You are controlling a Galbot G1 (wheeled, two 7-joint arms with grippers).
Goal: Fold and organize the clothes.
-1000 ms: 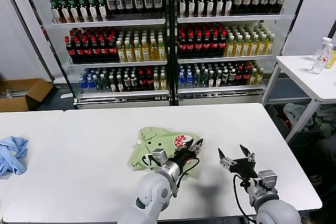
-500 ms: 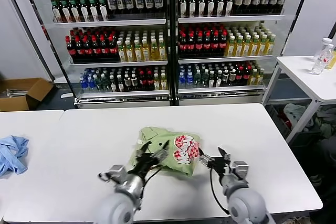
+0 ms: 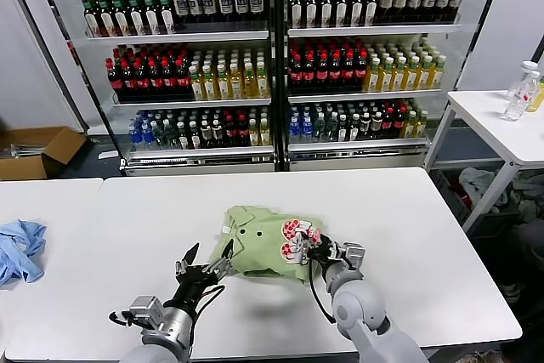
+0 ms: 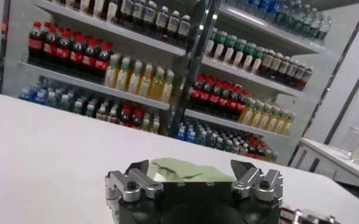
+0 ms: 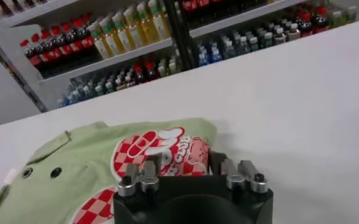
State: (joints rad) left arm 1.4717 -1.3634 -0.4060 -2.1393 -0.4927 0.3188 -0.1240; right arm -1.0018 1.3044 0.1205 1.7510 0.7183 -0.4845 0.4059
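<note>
The clothes are one light green T-shirt (image 3: 259, 240), folded in the middle of the white table (image 3: 408, 210), with its red-and-white print at the right end. My right gripper (image 3: 308, 249) is at that printed right edge. In the right wrist view the gripper (image 5: 179, 167) is closing on a bunched fold of the printed cloth (image 5: 149, 146). My left gripper (image 3: 207, 261) hovers open just off the shirt's near left corner, holding nothing. In the left wrist view the shirt (image 4: 185, 169) lies beyond the spread fingers (image 4: 136, 170), apart from them.
A light blue cloth (image 3: 19, 248) lies on the neighbouring table at the left. Drinks fridges (image 3: 272, 57) line the back, and a cardboard box (image 3: 34, 150) sits on the floor. A side table (image 3: 501, 125) with bottles (image 3: 520, 91) stands at the right.
My left gripper let go of the shirt, opened wide and drew back towards the near left. My right gripper moved left to the shirt's printed edge and is closing on it.
</note>
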